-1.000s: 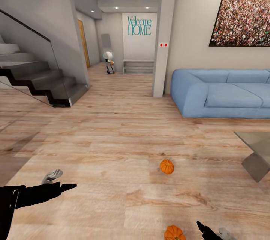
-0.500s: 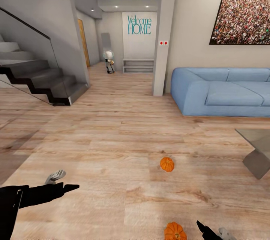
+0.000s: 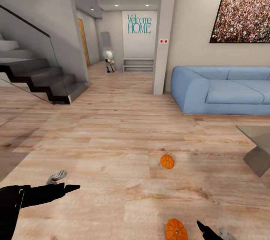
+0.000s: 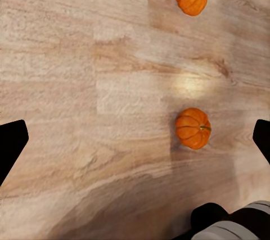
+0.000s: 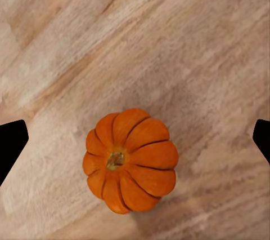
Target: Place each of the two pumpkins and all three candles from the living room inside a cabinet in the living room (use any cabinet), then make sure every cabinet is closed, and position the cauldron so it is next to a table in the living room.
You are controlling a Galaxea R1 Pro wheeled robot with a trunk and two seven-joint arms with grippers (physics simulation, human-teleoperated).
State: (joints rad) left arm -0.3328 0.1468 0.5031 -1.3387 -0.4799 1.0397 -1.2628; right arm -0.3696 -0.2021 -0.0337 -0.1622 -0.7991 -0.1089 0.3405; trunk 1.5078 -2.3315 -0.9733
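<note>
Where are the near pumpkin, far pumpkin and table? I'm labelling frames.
near pumpkin (image 5: 130, 160), right wrist view, ribbed top by the stem.
far pumpkin (image 3: 167, 161), head view, its orange side.
table (image 3: 257, 135), head view, bare glossy top.

Teal lettering (image 3: 139, 24) on the white far hallway wall (image 3: 139, 45) reads "Welcome HOME"; nothing else is legible.
</note>
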